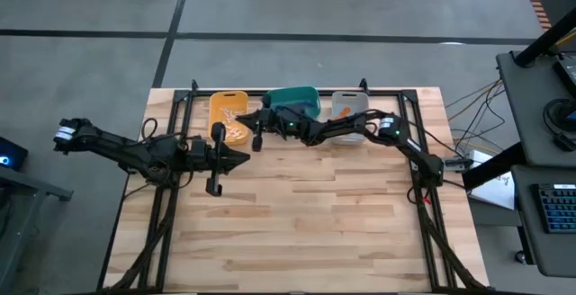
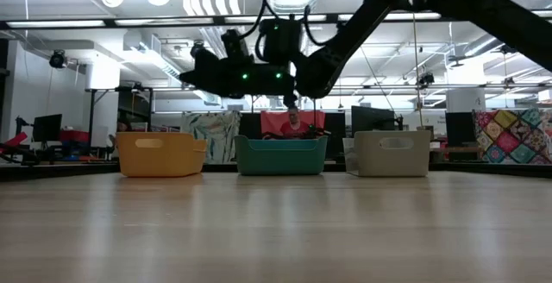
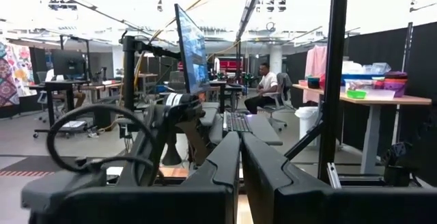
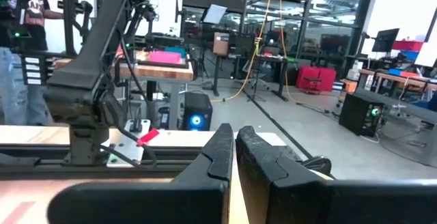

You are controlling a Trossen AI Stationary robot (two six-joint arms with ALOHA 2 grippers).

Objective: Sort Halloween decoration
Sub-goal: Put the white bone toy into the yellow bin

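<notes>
So here both arms are up in the air over the wooden worktop (image 1: 306,214), nothing in either one. The landmark to go by is the teal bin (image 1: 294,102), which sits in the middle of a row of three along the far edge of the worktop: yellow bin (image 1: 229,115) on one side, grey bin (image 1: 349,108) on the other.

The left end effector (image 1: 243,158) is clenched, fingers pressed together with nothing between them. It hangs over bare wood, in front of the yellow bin and off to the left arm's side of the teal bin.

The right end effector (image 1: 255,126) is clenched too and just as empty. That arm stretches across the front of the grey bin and the teal bin, and its tip ends up at the gap between the teal bin and the yellow one, raised well above the bin rims in the low view.

As for the Halloween decoration (image 1: 237,129), all I can make out is a little cluster of orange and pale bits inside the yellow bin, too small to tell apart. From above I can't tell what is in the teal and grey bins.

Behind the teal bin, a person in a red top (image 2: 293,126) sits in the room beyond.
</notes>
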